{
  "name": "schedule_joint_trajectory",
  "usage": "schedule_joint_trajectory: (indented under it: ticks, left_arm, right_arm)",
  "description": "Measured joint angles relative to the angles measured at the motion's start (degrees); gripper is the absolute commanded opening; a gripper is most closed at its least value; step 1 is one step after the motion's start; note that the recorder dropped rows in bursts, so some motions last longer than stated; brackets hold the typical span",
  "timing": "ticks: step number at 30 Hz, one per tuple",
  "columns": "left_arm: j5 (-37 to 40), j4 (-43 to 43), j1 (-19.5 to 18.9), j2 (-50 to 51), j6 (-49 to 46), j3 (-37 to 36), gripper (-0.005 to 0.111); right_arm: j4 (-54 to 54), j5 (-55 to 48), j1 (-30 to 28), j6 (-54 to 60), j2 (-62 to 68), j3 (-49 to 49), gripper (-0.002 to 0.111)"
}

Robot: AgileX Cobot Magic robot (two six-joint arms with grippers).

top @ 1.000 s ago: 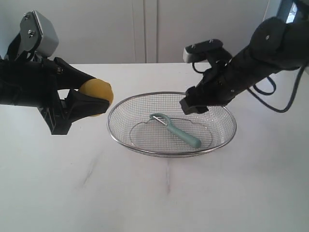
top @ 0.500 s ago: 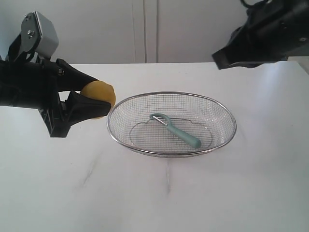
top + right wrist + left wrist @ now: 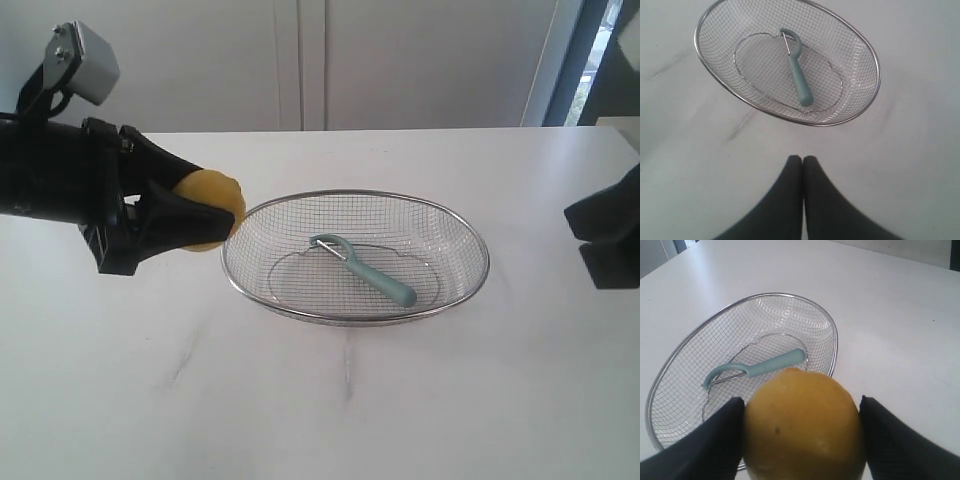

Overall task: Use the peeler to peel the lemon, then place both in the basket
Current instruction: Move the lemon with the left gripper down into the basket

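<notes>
Lemon (image 3: 215,196) sat clamped in the left tool (image 3: 801,401), held in the air on the side of the basket (image 3: 355,193) that faced the worktop's left edge, just beside the rim. One dark finger (image 3: 715,440) pressed each side of the fruit. The worktop (image 3: 300,400) was white with faint grey veining, bare apart from the wire-mesh basket near its middle. Pale flat panels (image 3: 400,60) stood behind its far edge, and a dark upright frame (image 3: 565,60) rose near the far right corner. The peeler (image 3: 372,275) lay on the basket's floor, its teal handle slanting toward the near right and its looped head toward the far left.

A second earlier the right arm had reached in over the basket's far right rim. By now it had drawn back to the worktop's right edge, where only a dark block (image 3: 608,235) showed. The right tool (image 3: 802,160) hung above bare worktop, clear of the basket, its fingers together and holding nothing. The lemon had crept slightly closer to the rim, while the peeler and basket had stayed put.
</notes>
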State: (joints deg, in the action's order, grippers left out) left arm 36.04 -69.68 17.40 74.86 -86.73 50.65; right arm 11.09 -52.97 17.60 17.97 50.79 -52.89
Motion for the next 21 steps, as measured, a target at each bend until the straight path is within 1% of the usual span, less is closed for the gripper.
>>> schedule_joint_trajectory:
  ticks: [4,7,10,13,15,17,18,19,21]
  left_arm:
    - [-0.43,7.39,0.11,0.00,7.96,5.55,0.000]
    - [-3.93,16.02,1.86,-0.11,16.88,10.50,0.000]
    - [-8.18,29.24,4.90,0.34,28.12,15.36,0.000]
    - [-8.60,48.28,7.93,2.26,43.60,19.45,0.000]
    - [-5.91,63.13,9.52,4.79,57.45,22.18,0.000]
    - [-0.54,76.50,10.64,8.18,69.99,24.43,0.000]
    - [1.91,80.22,11.09,9.99,74.02,25.23,0.000]
    - [4.63,82.88,11.44,11.39,76.13,26.13,0.000]
    - [7.87,85.96,12.97,14.25,78.95,27.52,0.000]
  right_arm:
    - [-0.10,2.25,0.00,-2.52,-1.60,3.15,0.000]
    - [-0.10,2.26,0.00,-3.24,-1.60,3.37,0.000]
    - [0.02,2.17,0.00,-3.53,-1.69,3.37,0.000]
    - [0.14,2.17,0.00,-3.66,-1.69,3.37,0.000]
    - [0.14,2.17,0.00,-3.78,-1.69,3.37,0.000]
    - [0.14,2.17,0.00,-3.78,-1.69,3.37,0.000]
    - [0.14,2.17,0.00,-3.88,-1.69,3.37,0.000]
    - [0.14,2.17,0.00,-3.88,-1.69,3.37,0.000]
    - [0.14,2.17,0.00,-3.99,-1.69,3.37,0.000]
